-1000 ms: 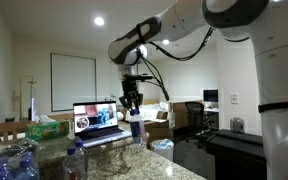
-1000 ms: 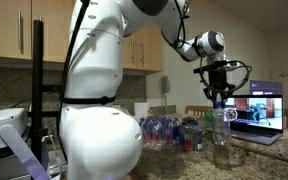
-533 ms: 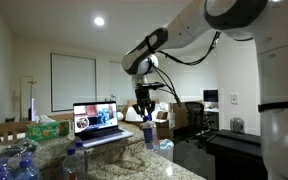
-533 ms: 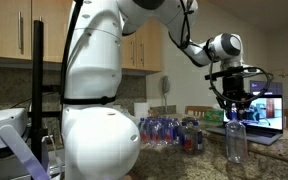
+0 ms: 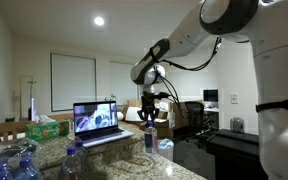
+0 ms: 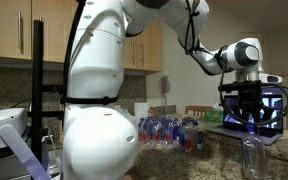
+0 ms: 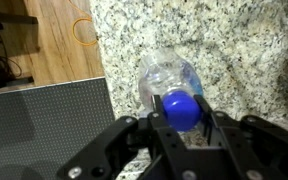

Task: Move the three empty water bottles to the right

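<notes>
My gripper (image 7: 181, 112) is shut on the blue cap of an empty clear water bottle (image 7: 167, 78), which hangs upright under it over the granite counter (image 7: 234, 50). In both exterior views the gripper (image 5: 149, 117) (image 6: 249, 122) holds that bottle (image 5: 150, 138) (image 6: 251, 158) by its top near the counter's edge. Other blue-capped bottles (image 5: 74, 160) stand near the front of the counter, and several more (image 6: 169, 131) are grouped by the wall.
An open laptop (image 5: 99, 122) stands on the counter just behind the held bottle and shows in an exterior view (image 6: 269, 112). A tissue box (image 5: 49, 129) sits at the back. Crumpled plastic (image 5: 14, 163) lies at the front. The counter drops to wooden floor (image 7: 54, 45).
My gripper has carried the held bottle sideways, away from the laptop's front and toward the counter's edge, and somewhat lower. The other bottles have not moved.
</notes>
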Motion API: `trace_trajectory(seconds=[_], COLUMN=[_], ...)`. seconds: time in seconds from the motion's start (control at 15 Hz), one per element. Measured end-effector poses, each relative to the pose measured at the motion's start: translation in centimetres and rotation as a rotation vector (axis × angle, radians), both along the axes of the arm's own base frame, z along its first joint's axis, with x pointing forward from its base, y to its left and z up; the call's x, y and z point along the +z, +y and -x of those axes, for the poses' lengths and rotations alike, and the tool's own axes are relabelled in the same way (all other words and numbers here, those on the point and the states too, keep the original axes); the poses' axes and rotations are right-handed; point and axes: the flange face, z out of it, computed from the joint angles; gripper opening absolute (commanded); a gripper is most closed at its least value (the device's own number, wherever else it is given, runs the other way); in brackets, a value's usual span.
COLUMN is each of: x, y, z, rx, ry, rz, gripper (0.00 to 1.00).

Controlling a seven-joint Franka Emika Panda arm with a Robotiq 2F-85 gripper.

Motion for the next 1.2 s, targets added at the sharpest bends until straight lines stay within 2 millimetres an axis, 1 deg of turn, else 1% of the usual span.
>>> trace_trajectory(seconds=[0.2, 0.4, 0.87, 1.07, 1.13, 1.2], x=[-0.8, -1.2, -2.5, -2.7, -2.8, -2.9], y=[-2.0, -3.1, -4.2, -4.3, -4.3, -4.3], z=[0.4, 0.7, 0.8, 0.8, 0.8, 0.8], rx=[-0.034, -0.052, -0.057, -0.059, -0.059, -0.059], ry=[-0.005, -0.007, 0.008, 0.013, 0.014, 0.016], rz=[0.001, -0.02, -0.032, -0.033, -0.033, -0.033], gripper=[0.14, 0.14, 0.14, 0.14, 0.6, 0.61])
